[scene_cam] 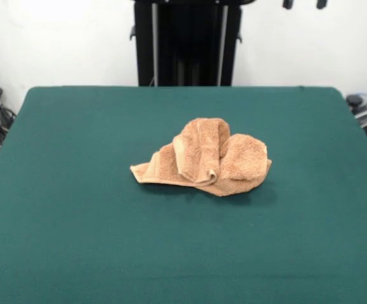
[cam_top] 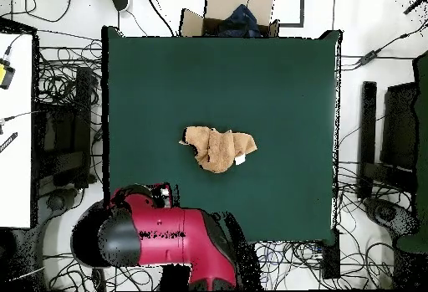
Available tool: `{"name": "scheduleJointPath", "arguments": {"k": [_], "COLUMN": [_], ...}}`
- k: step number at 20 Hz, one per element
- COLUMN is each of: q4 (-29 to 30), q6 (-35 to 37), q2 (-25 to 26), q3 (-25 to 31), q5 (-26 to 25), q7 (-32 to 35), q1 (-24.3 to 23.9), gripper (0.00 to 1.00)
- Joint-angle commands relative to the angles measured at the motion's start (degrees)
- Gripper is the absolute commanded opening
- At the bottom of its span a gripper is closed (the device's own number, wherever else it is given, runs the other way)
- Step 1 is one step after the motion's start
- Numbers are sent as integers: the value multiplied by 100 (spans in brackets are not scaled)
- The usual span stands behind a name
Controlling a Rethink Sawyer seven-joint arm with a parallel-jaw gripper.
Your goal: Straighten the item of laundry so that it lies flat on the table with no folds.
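Observation:
The orange-tan towel [scene_cam: 208, 158] lies crumpled near the middle of the green table [scene_cam: 75, 221], with one part rolled over the top and a flat corner sticking out to the left. In the overhead view the towel [cam_top: 219, 148] is a bunched heap on the table [cam_top: 276, 79], with a small white tag at its right side. My gripper [scene_cam: 304, 4] shows only as two dark tips at the top edge, set apart and empty, well behind and to the right of the towel. It is raised high over the table.
The black pedestal [scene_cam: 186, 41] stands behind the table's far edge. The red arm [cam_top: 167, 234] is folded back over the table's bottom left corner in the overhead view. A cardboard box [cam_top: 238, 17] sits beyond the opposite edge. Cables [cam_top: 63, 96] lie on the floor around the table.

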Motion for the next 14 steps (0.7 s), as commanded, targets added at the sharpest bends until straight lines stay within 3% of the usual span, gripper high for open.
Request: {"name": "scheduleJointPath", "arguments": {"k": [1, 14], "q4": [-116, -669], "q6": [-123, -123], "q2": [427, 658], "q3": [265, 226], "q5": [238, 173], "q7": [957, 851], "q1": [-120, -334], "gripper": [100, 100]}}
